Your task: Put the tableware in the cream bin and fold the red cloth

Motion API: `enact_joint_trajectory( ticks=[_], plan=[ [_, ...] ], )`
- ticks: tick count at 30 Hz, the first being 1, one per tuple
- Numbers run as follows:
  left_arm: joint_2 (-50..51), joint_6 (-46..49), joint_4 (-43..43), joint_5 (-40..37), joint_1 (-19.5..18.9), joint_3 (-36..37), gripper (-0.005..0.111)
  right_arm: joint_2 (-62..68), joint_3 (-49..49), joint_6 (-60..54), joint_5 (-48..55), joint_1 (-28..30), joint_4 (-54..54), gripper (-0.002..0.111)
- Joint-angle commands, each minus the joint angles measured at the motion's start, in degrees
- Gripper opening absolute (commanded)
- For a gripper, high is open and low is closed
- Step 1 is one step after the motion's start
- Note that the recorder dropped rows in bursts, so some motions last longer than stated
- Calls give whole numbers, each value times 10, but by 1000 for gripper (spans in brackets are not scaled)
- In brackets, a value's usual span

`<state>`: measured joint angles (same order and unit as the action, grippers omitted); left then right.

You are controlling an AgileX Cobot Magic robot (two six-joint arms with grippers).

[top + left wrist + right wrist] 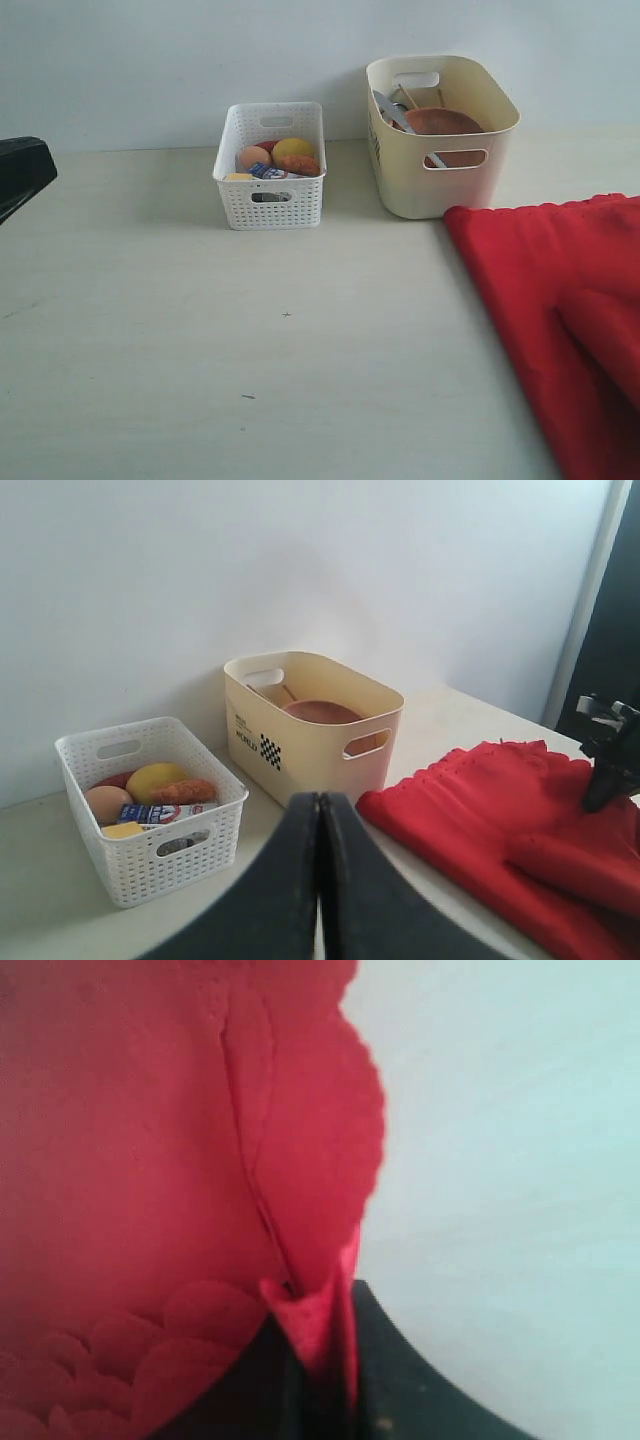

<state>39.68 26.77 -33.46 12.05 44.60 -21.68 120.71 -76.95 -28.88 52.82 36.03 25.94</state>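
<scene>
- The red cloth [560, 300] lies on the pale table [200, 350] at the lower right of the exterior frame. Its scalloped upper corner is just beside the front of the cream bin [400, 190]; I cannot tell whether the two touch.
- The bin stands at the upper middle right. The round brown wooden plate [443, 122] sits inside it with some thinner pieces behind, too small to name. No tableware shows on the open table, so that half of the task looks done.
- The white perforated basket [270, 205], left of the bin, holds the food items and plays no part in the fold.
- The right gripper [320, 1345] is clamped on a scalloped edge of the cloth, with a thin pleat of fabric pinched between its jaws.
- The left gripper [320, 880] is closed with nothing in it, its jaws pressed together, well apart from the cloth.
- Handling, as a judgement: the cloth is light, soft and limp, so it will sag and trail rather than hold a shape. A lone pinch is likely to drag it skewed.
- The best holds are at the hem, near the corners, taken deep enough that the thin fabric cannot slip out. A second hold at the neighbouring corner would keep the fold square.
</scene>
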Motion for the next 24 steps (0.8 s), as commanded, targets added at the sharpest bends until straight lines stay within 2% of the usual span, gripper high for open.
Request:
enact_joint_trajectory(
  ticks=[1,14,19,24],
  plan=[
    [-4,-4,-4,2,-2,2,0,-8,0,-6,-15,7,10,0],
    [-4,-4,-4,2,-2,2,0,-9,0,-9,-17,7,11,0],
    [-4,-4,-4,2,-2,2,0,-22,0,12,-55,10,-29,0],
    [-4,-4,-4,2,-2,2,0,-33,0,26,-88,48,-33,0]
  ],
)
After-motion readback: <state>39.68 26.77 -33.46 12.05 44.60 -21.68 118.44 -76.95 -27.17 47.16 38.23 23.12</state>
